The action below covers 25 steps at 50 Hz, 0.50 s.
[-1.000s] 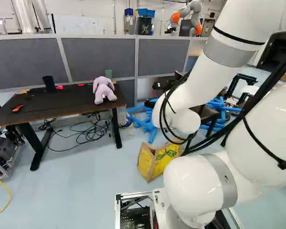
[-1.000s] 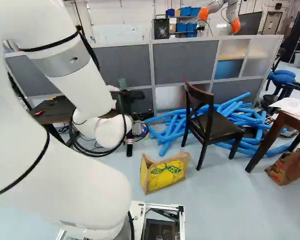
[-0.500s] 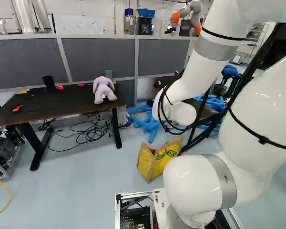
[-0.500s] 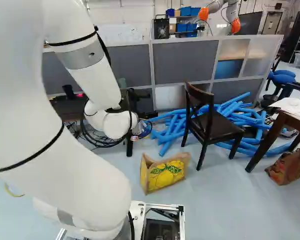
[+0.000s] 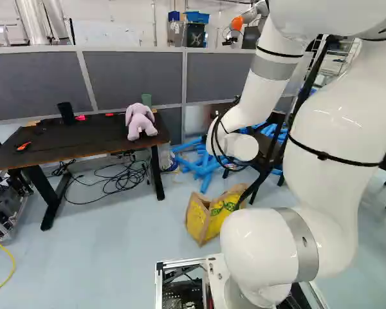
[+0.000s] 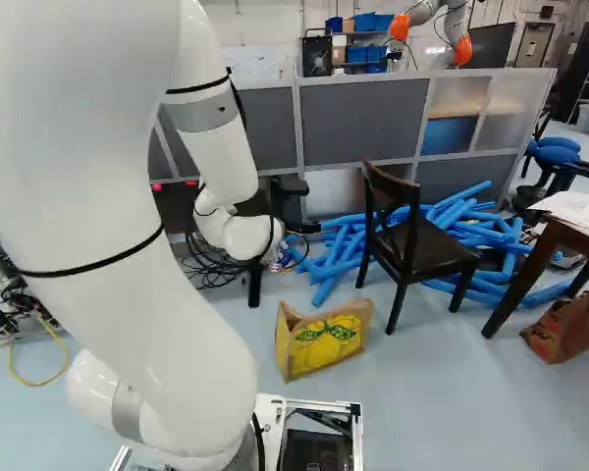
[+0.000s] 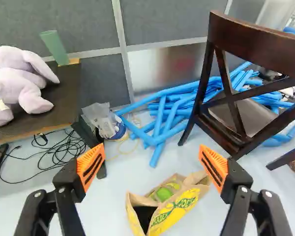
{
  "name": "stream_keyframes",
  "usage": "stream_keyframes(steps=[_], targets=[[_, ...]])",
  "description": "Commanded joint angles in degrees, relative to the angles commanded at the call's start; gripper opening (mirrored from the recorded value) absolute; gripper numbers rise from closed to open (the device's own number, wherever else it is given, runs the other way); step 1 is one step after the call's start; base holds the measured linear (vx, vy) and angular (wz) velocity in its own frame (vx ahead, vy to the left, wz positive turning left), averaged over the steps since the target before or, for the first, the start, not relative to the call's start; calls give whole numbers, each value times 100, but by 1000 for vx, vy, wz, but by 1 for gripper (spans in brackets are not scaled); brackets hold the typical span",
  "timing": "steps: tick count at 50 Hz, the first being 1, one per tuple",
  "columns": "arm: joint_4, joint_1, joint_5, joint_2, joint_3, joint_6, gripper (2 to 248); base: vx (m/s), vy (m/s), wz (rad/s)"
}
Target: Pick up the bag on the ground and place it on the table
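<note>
The gripper (image 7: 151, 146) has its two fingers spread wide, and the paper grocery bag (image 7: 179, 212) sits on the floor (image 6: 422, 417), ahead of them and lower down. To grab it well, the gripper should go down slowly, put one finger on each side of the bag's top edge, then squeeze enough to hold without ripping the paper.

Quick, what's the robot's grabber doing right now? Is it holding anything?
Gripper: open, its two fingers wide apart, holding nothing; the yellow bag is on the floor.
</note>
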Motion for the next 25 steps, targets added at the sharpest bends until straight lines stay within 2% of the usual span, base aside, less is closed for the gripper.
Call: stream_keyframes(steps=[25], targets=[[101, -43, -189, -910, -642, 0, 247, 0, 0, 0]])
